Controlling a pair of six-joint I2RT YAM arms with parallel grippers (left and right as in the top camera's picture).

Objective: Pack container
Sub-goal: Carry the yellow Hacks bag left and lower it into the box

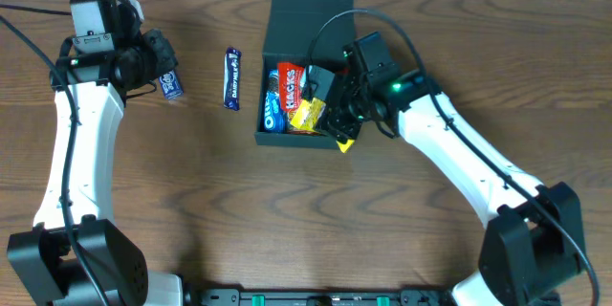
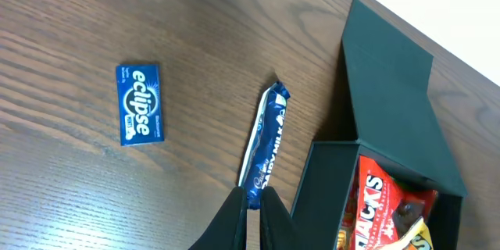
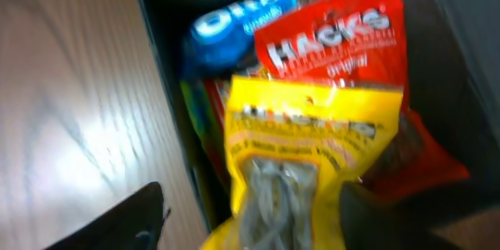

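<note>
The dark teal container (image 1: 277, 139) stands open at the table's middle, its flap lid (image 1: 313, 8) laid back. It holds a blue Oreo packet (image 1: 273, 105), a red Hacks packet (image 1: 290, 81) and a yellow packet (image 1: 308, 113). My right gripper (image 1: 337, 120) hovers over the box's front right, open. In the right wrist view its fingers (image 3: 258, 219) straddle the yellow packet (image 3: 305, 148) without gripping it. My left gripper (image 1: 158, 57) is shut and empty above the table at far left. In the left wrist view its tips (image 2: 251, 203) point toward a blue chocolate bar (image 2: 266, 144).
A blue Dairy Milk bar (image 1: 232, 78) lies left of the box. A blue Eclipse pack (image 1: 172, 84) lies beside my left gripper and also shows in the left wrist view (image 2: 141, 104). A yellow corner (image 1: 345, 144) sticks out past the box's front right edge.
</note>
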